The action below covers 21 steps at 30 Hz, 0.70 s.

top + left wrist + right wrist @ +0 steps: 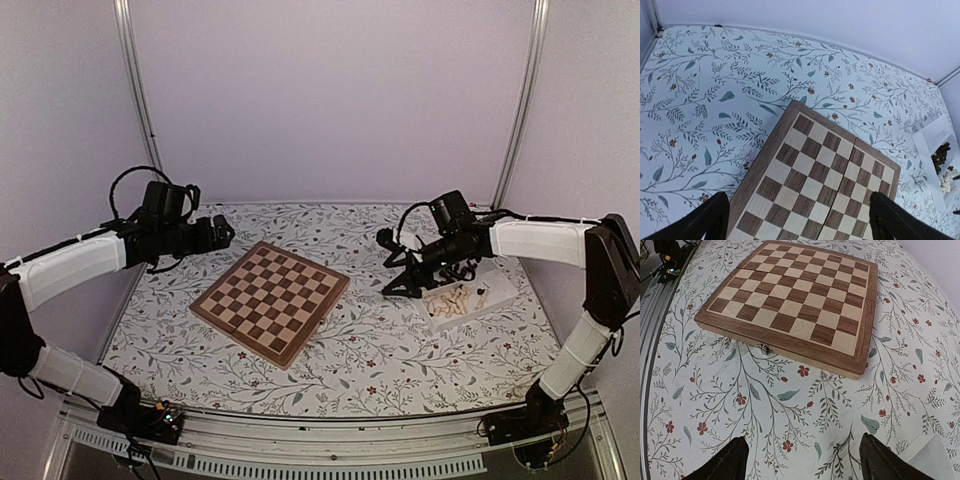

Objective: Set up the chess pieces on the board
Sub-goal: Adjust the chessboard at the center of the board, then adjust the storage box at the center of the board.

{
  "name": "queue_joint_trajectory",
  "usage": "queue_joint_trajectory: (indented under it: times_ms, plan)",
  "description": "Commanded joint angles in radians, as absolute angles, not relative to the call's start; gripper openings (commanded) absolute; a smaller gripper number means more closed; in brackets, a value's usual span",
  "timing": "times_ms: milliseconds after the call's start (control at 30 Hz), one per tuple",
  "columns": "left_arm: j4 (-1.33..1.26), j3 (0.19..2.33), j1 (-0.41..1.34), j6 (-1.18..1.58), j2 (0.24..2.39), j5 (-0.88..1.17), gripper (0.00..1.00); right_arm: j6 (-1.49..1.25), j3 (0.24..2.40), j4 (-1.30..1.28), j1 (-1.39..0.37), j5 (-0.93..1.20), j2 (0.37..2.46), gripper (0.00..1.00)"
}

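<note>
Wooden and checked, the board (270,301) lies askew on the floral surface (350,355), the chess pieces (455,300) heaped in a white tray (500,284) to its right, the left pincer (224,233) off its far-left edge and the right pincer (392,265) beside the tray, both spread open and empty.

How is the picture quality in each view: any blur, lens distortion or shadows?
Top external view: even light; the frame posts lean and the near rail curves, a wide-lens effect; the chess pieces are too small to separate. Left wrist view: the board is sharp, the left claw fingers dark, without detail. Right wrist view: sharp, only a thin shadow under the board's near edge.
</note>
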<state>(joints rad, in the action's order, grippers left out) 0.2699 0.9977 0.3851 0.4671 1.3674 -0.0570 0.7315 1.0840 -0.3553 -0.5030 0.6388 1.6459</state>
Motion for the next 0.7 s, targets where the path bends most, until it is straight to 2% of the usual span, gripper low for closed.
queue_joint_trajectory:
  times_ms: [0,267,667]
  plan:
    - [0.313,0.824,0.385,0.619,1.264,-0.069,0.99,0.853,1.212,-0.406,-0.505,0.65,1.75,0.84]
    - [0.253,0.718,0.326,0.685,1.315,-0.082,1.0,0.898,1.551,-0.539,-0.524,0.662,2.05,0.86]
    - [0.091,0.729,0.278,0.747,1.512,-0.095,0.99,0.891,1.742,-0.576,-0.578,0.626,2.276,0.87]
